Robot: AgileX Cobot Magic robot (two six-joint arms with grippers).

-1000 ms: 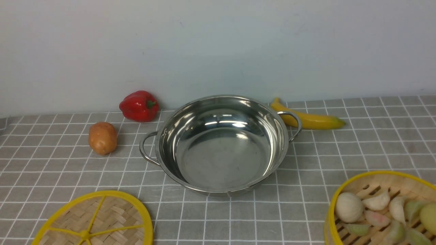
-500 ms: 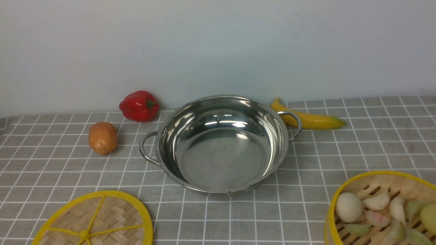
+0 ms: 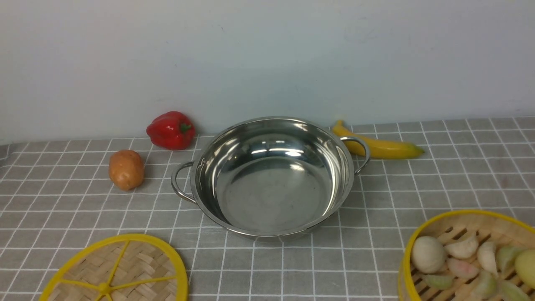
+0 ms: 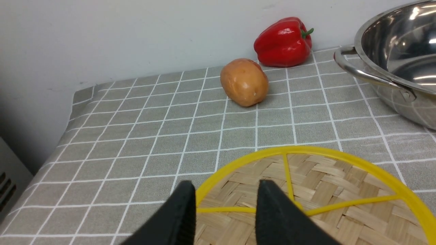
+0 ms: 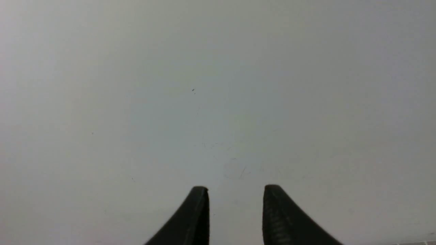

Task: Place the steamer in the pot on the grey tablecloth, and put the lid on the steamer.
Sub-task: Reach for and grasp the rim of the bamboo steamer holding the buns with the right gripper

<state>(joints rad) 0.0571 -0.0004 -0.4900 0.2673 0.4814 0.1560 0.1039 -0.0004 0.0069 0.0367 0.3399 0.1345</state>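
Noted left pincer (image 4: pixel 225 186) part-open, empty, lid (image 4: pixel 316 190) just beneath; right pincer (image 5: pixel 235 189) likewise empty, facing wall (image 5: pixel 218 85), steamer (image 3: pixel 468 223) outside its sight; risk of lidding bare pot (image 3: pixel 271 179) first, or tipping out garlic (image 3: pixel 462 248) through a lopsided rim grip.

Plain pale grey-white wall (image 3: pixel 267 54), evenly lit.
It spans the far side, faintly scuffed; a light grey slotted panel (image 4: pixel 7 185) sits low at the left.
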